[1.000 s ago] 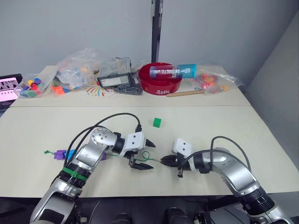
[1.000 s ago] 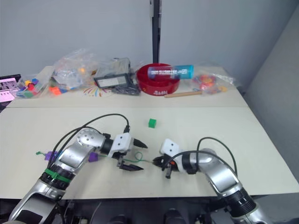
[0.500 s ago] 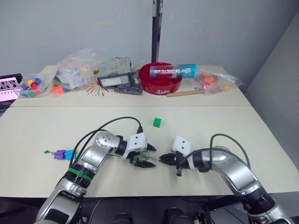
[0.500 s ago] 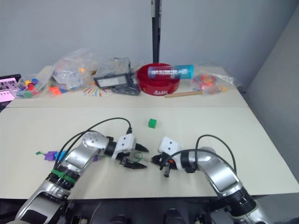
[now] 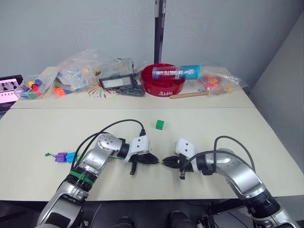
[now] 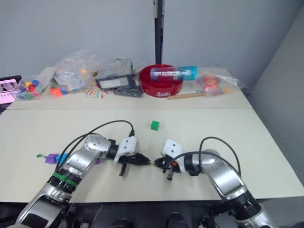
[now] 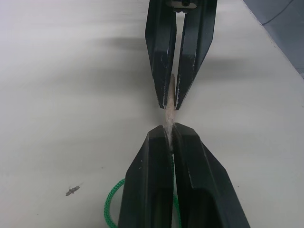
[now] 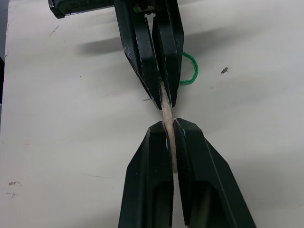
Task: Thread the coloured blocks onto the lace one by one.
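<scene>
My two grippers meet tip to tip at the table's front middle. The left gripper [image 5: 154, 160] is shut on the lace's pale stiff tip [image 7: 168, 124]. The right gripper [image 5: 165, 161] is shut on the same tip [image 8: 166, 113] from the other side. The green lace [image 7: 110, 207] loops behind the left fingers and trails off to the left. A purple block [image 5: 60, 156] and a blue block [image 5: 71, 156] sit on it at the far left. Another purple block [image 6: 96, 161] peeks out beside my left forearm. A green block [image 5: 159, 124] lies loose beyond the grippers.
Along the back table stand a red bowl [image 5: 164, 81] with a blue tube lying across it, a black device [image 5: 116, 78], a wooden stick [image 5: 188, 95] and clear bags of coloured pieces [image 5: 76, 73]. A lit screen [image 5: 9, 88] sits at the far left.
My left gripper was open beside the lace's loop; it has moved slightly right and closed on the pale tip. The right gripper has stayed shut in place.
</scene>
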